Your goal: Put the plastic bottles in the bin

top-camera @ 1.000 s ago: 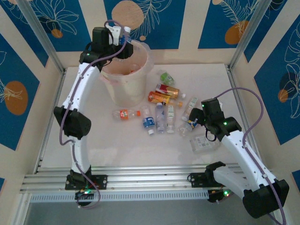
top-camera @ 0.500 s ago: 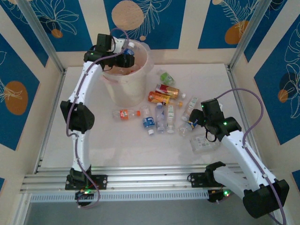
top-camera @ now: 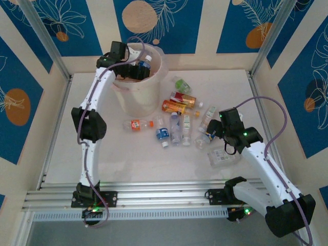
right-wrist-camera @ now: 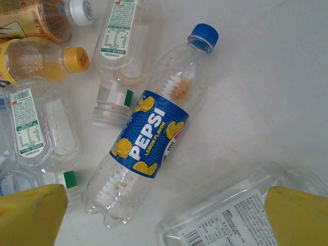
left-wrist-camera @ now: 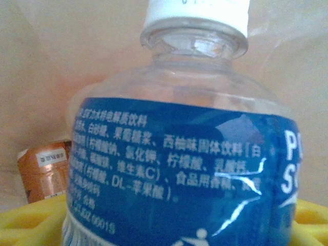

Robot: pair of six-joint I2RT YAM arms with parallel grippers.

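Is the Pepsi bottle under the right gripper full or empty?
Empty: the Pepsi bottle lies on its side, see-through, with no liquid visible inside.

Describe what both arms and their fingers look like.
Both the left arm and right arm have white shells, black joint housings, small green lights and a looping lilac cable. The right fingers and left fingers are yellow.

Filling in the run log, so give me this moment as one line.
left claw: grips blue-label bottle at bin mouth | right claw: open above Pepsi bottle on table | stage: drop pending
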